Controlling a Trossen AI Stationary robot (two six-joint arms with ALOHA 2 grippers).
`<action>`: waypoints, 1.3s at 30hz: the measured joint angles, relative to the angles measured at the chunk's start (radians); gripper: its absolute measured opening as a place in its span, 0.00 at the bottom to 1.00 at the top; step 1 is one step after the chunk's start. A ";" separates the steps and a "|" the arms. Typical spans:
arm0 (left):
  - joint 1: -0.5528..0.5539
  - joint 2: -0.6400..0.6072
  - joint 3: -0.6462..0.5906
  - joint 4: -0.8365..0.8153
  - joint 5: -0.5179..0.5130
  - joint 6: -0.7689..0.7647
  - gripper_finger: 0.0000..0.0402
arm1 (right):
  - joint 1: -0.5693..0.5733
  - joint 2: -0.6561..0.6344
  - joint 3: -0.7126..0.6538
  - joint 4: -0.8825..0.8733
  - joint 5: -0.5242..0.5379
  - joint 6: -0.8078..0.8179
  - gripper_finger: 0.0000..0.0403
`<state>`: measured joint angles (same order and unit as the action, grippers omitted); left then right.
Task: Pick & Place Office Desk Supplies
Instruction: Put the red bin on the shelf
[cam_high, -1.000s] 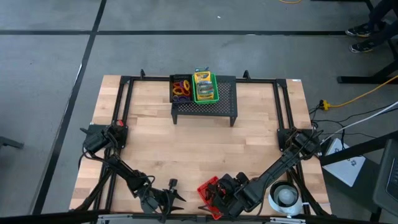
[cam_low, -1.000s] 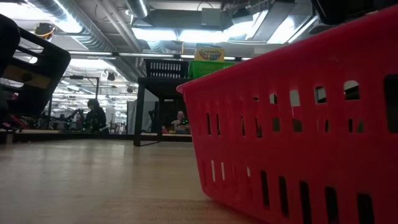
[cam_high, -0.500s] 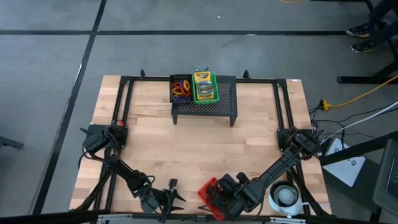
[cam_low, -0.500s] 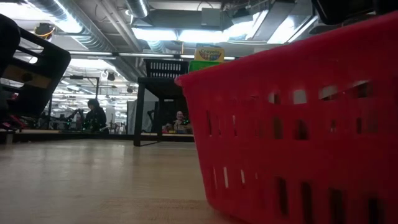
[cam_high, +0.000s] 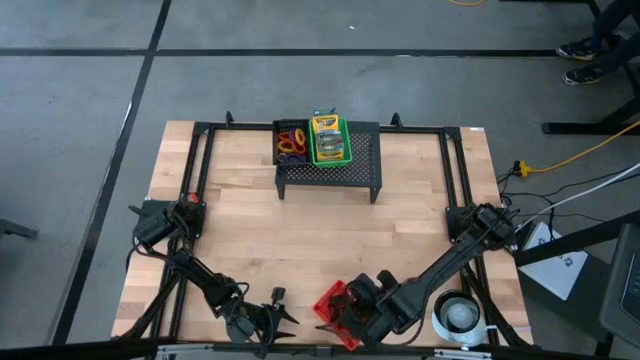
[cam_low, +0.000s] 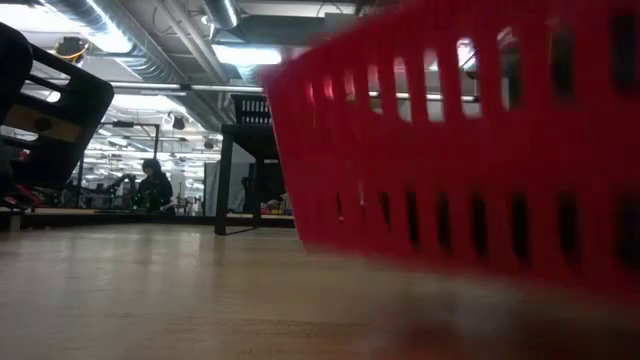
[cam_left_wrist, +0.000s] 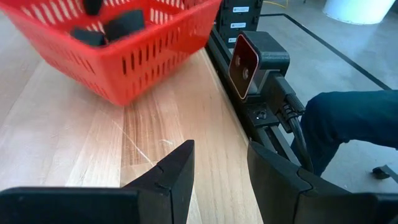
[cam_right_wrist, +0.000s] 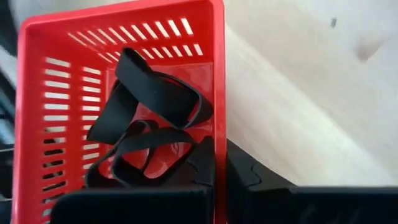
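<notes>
The right gripper (cam_high: 345, 310) pinches the rim of a red basket (cam_high: 333, 305) at the near edge of the table (cam_high: 330, 240), one finger (cam_right_wrist: 202, 163) inside the wall and the other outside it, closed on the plastic. The low view shows the basket (cam_low: 450, 150) tilted and apparently clear of the wood. Inside it lie black looped bands (cam_right_wrist: 152, 112), loose on the slotted floor just ahead of the inner finger, so they travel with the basket and are not gripped themselves.

The rest of the supplies sit well apart, straight across the table: the coloured rings (cam_high: 291, 142) and a yellow-and-green crayon box (cam_high: 329, 138) on top of the black mesh stand (cam_high: 328, 160) at the far edge, the box's long axis running near to far. From the held basket they lie far and slightly left, so any carry looks to run that way, and the right arm is the one committed to it.

The left gripper (cam_high: 262, 318) waits low at the near edge, left of the basket, fingers (cam_left_wrist: 168, 177) spread with nothing between them. A white roll (cam_high: 458, 315) rests at the near right.
</notes>
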<state>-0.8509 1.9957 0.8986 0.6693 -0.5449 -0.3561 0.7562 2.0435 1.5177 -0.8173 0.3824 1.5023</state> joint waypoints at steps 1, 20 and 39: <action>0.000 0.000 0.000 0.000 0.000 0.000 0.36 | -0.004 -0.012 0.000 0.000 0.008 -0.016 0.01; 0.000 0.000 0.000 0.000 0.011 -0.008 0.36 | -0.057 -0.444 0.000 -0.302 0.444 -0.204 0.01; 0.002 0.000 0.000 0.000 0.014 -0.025 0.36 | -0.482 -0.734 0.001 -0.553 0.306 -0.264 0.01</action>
<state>-0.8490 1.9957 0.8986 0.6693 -0.5308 -0.3809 0.2737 1.3096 1.5188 -1.3702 0.6884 1.2382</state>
